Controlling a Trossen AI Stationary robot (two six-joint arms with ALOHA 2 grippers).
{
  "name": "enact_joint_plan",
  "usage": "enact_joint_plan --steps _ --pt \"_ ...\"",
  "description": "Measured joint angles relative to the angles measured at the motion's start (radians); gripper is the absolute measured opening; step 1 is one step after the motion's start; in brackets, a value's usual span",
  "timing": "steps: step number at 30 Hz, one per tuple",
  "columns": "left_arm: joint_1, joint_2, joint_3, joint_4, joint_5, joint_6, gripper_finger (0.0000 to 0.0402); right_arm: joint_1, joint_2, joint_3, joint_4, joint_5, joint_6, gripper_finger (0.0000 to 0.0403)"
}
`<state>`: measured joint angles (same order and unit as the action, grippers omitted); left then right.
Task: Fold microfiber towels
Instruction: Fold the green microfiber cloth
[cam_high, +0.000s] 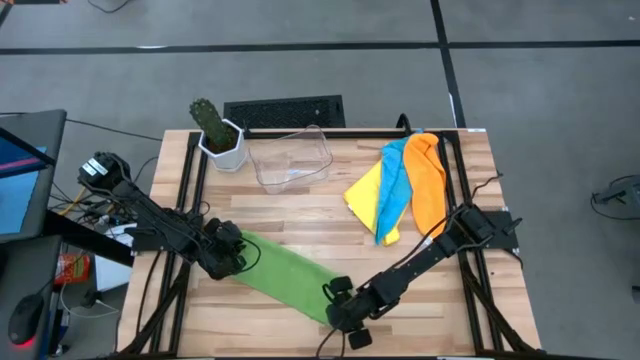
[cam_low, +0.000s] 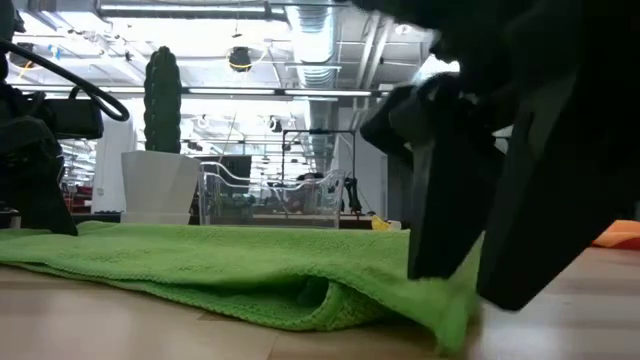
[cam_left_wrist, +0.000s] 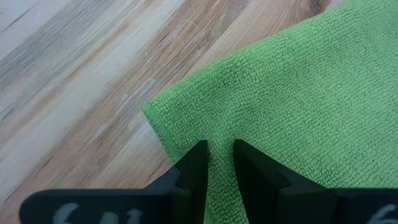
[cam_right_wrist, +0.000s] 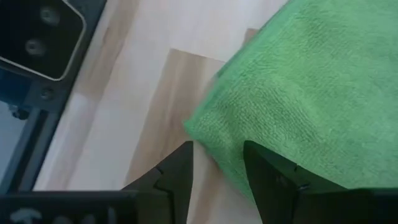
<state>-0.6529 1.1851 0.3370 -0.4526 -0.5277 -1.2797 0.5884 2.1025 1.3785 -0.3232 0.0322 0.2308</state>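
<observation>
A: Where is the green towel (cam_high: 285, 275)?

B: On the table (cam_high: 300, 200), in the 6 to 7 o'clock sector of the high view. It lies as a long strip, one end toward 9 o'clock, the other toward 5 o'clock.

A: Left gripper (cam_high: 232, 252)?

B: At the 9 o'clock end. In its wrist view the fingers (cam_left_wrist: 194, 163) stand close together, pinching a small ridge of cloth near the corner.

A: Right gripper (cam_high: 345, 305)?

B: At the 5 o'clock end. Fingers (cam_right_wrist: 268, 163) spread, straddling the towel's edge with bare wood between them. Not gripped yet, as far as I can see.

A: The rest?

B: Yellow towel (cam_high: 365, 192), blue towel (cam_high: 395, 190) and orange towel (cam_high: 430, 180) lie heaped at 2 o'clock, overlapping. A clear bin (cam_high: 290, 158) and a potted cactus (cam_high: 215, 130) sit toward 12 o'clock.

A: Step in hand?

B: My reading: securing both ends of the strip ahead of a fold.

A: Next move calls for?

B: The right fingers closing squarely on the edge, catching both layers if doubled; then lifting both ends evenly so the cloth doesn't skew.
</observation>
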Motion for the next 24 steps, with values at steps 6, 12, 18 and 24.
enact_joint_plan --steps 6,12,18,24 --pt "0.0 0.0 0.0 0.0 -0.002 0.0 0.007 -0.001 0.011 0.001 -0.013 0.015 -0.023 0.0144" --pt "0.0 0.0 0.0 0.0 -0.003 0.002 0.007 -0.002 0.002 0.0 -0.026 0.014 0.007 0.0088" --pt "0.0 0.0 0.0 0.0 -0.01 0.015 0.007 -0.013 -0.012 0.05 -0.084 -0.047 0.015 0.0015" --pt "0.0 0.001 0.0 0.0 -0.019 0.017 0.007 -0.052 -0.013 0.101 -0.096 -0.072 0.015 0.0021"
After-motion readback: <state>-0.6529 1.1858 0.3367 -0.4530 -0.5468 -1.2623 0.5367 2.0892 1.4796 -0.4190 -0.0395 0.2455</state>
